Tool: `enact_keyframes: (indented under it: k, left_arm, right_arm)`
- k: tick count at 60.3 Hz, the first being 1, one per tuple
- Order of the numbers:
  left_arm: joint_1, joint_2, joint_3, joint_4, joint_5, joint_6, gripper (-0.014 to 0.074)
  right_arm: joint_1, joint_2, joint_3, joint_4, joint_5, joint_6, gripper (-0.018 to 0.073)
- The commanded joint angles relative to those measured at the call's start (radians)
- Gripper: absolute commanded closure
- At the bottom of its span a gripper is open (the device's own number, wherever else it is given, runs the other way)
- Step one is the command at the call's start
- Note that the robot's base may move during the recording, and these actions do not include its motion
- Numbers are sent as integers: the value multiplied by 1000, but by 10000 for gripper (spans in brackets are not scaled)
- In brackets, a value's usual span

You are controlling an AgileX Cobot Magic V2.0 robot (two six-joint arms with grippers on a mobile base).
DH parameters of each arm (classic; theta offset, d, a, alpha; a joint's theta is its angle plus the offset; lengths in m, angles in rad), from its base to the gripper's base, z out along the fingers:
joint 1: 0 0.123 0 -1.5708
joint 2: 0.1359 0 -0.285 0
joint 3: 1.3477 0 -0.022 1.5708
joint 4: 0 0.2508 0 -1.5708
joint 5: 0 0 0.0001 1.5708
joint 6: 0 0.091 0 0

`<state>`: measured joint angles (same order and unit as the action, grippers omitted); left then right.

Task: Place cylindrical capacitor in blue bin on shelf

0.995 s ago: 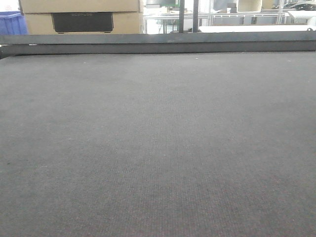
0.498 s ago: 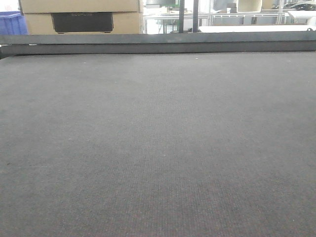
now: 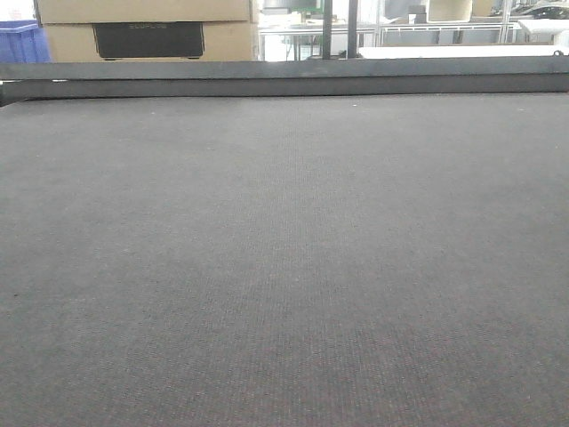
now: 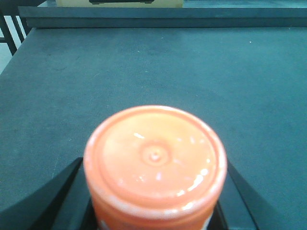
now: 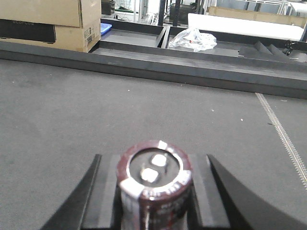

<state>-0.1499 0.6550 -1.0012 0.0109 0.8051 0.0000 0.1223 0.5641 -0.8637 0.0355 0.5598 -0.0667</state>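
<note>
Right wrist-mounted view has the cylindrical capacitor (image 5: 154, 184) standing upright between the dark fingers (image 5: 108, 196) of the right gripper (image 5: 154, 191). The jaws are drawn in narrow against its sleeve on both sides, so I judge it held and not merely flanked. Its top shows two small silvery terminals inside a dark maroon rim, and a pale band runs round the sleeve. Under it lies the grey mat (image 5: 72, 110), with a raised dark rail (image 5: 192, 72) at the far edge. I expect the part to be light and stiff, but its sleeve looks smooth and glossy. On a round body between flat pads that invites slipping or pivoting if the grip slackens or the arm swings hard. The sound place to hold is where it is taken now — across the diameter, on the sleeve well below the top — and never on the terminals, which could bend. Released from high up it would likely bounce or roll, so a low set-down suits it. The left gripper (image 4: 154, 206) is closed narrowly about an orange-lidded container (image 4: 154, 160), though the wide lid hides the contact itself. In the exterior front-facing view a blue crate (image 3: 22, 42) peeps in beside a cardboard box (image 3: 147, 27); I cannot tell whether it is the bin meant, and no shelf is plainly seen.
</note>
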Motion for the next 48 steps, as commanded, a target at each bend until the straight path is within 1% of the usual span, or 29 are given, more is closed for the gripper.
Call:
enact_keyframes:
  k: [1,48]
  left_arm:
    - [-8,-6,0,-1,-16,0,707]
    - [-8,-6,0,-1,-18,0,707]
  right_arm:
    - [0,-4,-9,1,-13,-2,722]
    - [0,-4,-9,1,-13,-2,722]
